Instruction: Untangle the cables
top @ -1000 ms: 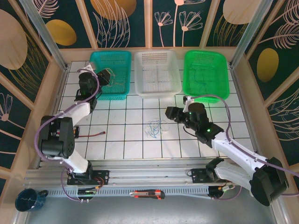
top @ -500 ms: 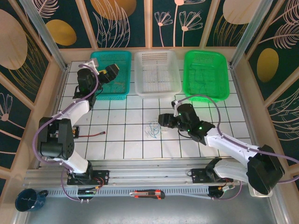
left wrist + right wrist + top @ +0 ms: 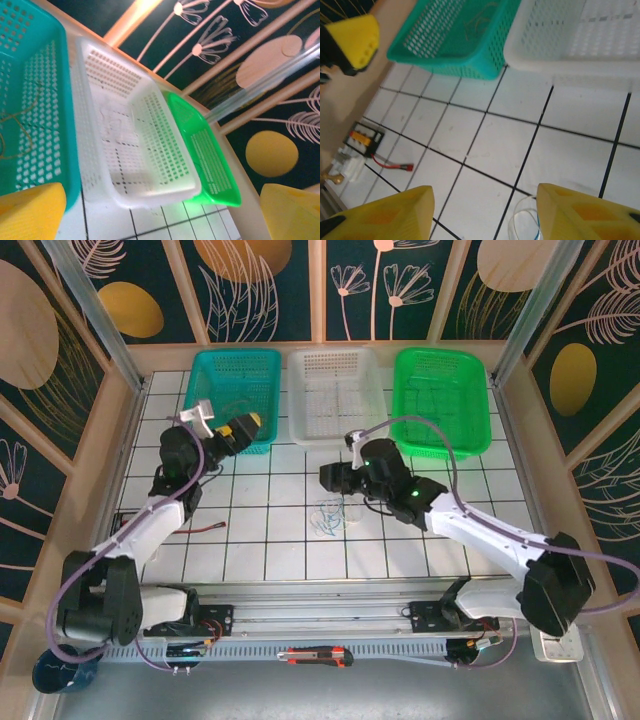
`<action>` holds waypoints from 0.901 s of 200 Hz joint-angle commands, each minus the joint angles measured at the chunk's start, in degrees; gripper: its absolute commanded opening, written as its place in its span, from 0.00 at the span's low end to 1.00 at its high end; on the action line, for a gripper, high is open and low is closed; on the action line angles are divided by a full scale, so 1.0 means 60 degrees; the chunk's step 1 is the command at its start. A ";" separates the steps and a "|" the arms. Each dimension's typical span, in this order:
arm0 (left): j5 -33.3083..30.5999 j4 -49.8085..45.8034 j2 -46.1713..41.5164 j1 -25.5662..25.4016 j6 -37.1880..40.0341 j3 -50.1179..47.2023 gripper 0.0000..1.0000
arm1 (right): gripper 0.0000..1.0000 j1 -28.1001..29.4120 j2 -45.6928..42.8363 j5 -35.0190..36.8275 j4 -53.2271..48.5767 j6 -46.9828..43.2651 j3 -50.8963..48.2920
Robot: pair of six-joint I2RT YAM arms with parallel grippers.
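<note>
The cables (image 3: 328, 516) lie as a small tangle of blue and whitish loops on the white tiled table (image 3: 270, 560), near its middle. My right gripper (image 3: 329, 478) hovers just beyond them, open, with nothing between its yellow fingers (image 3: 385, 212). In the right wrist view a whitish and blue loop (image 3: 526, 224) lies on the tiles next to the right finger. My left gripper (image 3: 237, 430) is at the front edge of the teal basket (image 3: 237, 380), wide open and empty (image 3: 160, 220). A thin olive cord (image 3: 20, 125) lies inside that basket.
A white basket (image 3: 335, 395) and a green basket (image 3: 442, 390) stand beside the teal one along the far edge. A red-tipped wire (image 3: 205, 528) and a small connector (image 3: 160, 523) lie at the left. A box cutter (image 3: 315, 655) rests on the front rail.
My left gripper opened and pulled back out of the teal basket toward the near side and slightly right. My right arm swung left and forward to above the cables, its jaws narrowing a little.
</note>
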 commanded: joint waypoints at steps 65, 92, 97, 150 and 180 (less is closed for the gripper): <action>0.0152 0.0554 -0.1156 -0.0340 -0.0696 -0.2092 0.99 | 0.44 0.1573 0.2505 0.1237 -0.0540 -0.0093 0.0166; 0.0167 0.0626 -0.1140 -0.0333 -0.0745 -0.2145 0.99 | 0.40 0.2089 0.3326 0.1780 -0.0989 -0.0155 0.0591; 0.0168 0.0627 -0.1114 -0.0339 -0.0741 -0.2145 0.99 | 0.40 0.2151 0.3465 0.1889 -0.1046 -0.0156 0.0652; 0.0238 0.0700 -0.1023 -0.0338 -0.0740 -0.2170 0.99 | 0.39 0.2529 0.4145 0.2787 -0.1398 -0.0097 0.1036; 0.0247 0.0730 -0.1009 -0.0340 -0.0753 -0.2229 0.99 | 0.38 0.2571 0.4023 0.3054 -0.1481 -0.0108 0.1125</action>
